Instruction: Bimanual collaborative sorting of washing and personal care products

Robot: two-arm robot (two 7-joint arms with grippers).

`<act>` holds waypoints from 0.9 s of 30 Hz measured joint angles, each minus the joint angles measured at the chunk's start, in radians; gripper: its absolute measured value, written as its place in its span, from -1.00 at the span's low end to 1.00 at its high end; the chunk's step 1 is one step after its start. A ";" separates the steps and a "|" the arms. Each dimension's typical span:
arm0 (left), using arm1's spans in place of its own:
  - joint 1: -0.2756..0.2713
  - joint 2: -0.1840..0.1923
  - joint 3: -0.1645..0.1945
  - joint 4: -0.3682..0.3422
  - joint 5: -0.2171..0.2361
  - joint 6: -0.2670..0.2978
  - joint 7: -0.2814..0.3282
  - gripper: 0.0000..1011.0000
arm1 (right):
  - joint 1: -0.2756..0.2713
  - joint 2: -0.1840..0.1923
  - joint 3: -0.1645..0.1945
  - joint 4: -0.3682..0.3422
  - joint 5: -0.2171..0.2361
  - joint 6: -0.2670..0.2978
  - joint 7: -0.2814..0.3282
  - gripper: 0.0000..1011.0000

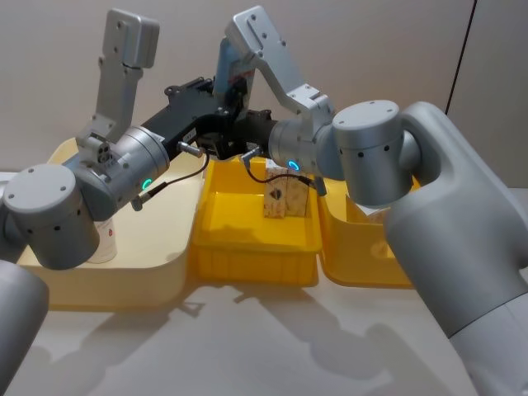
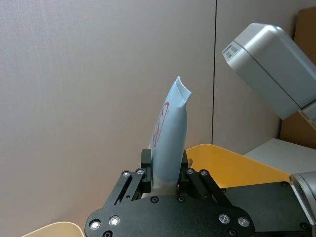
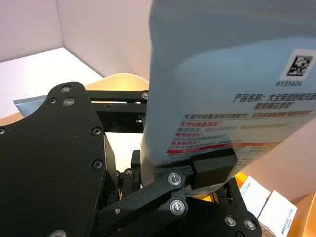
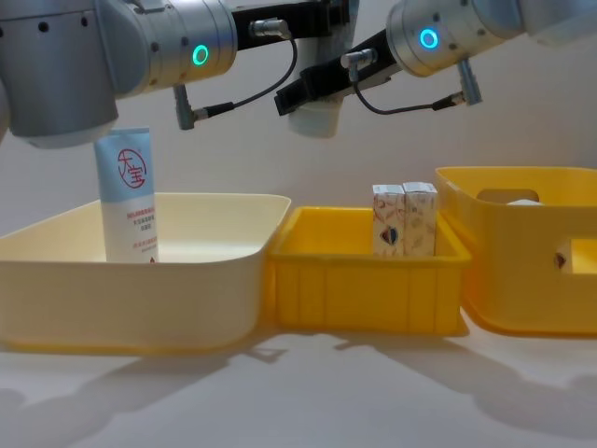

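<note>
Left gripper (image 2: 165,180) and right gripper (image 3: 173,173) both pinch one blue tube (image 2: 170,143) above middle yellow bin (image 4: 364,299); cartons (image 4: 404,220) inside bin.

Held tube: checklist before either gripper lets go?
1. Left gripper shut on held tube: ok.
2. Right gripper shut on held tube: ok.
3. Held tube clear above middle bin: ok.
4. Cream bin has free floor beside standing tube: ok.
5. Cartons upright in middle bin, apart from held tube: ok.
6. Either grip firm enough alone: cannot tell.
</note>
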 joint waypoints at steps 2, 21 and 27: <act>0.000 0.000 0.000 0.000 0.000 0.000 0.000 -0.43 | 0.000 0.000 0.000 0.000 0.000 0.000 0.000 0.31; 0.000 0.000 0.000 0.000 0.000 0.000 0.000 -0.43 | 0.000 -0.002 0.001 0.001 0.000 -0.001 -0.001 0.31; 0.000 0.000 0.000 0.000 0.000 0.000 0.000 -0.43 | 0.000 -0.002 0.001 0.001 0.000 -0.001 -0.001 0.31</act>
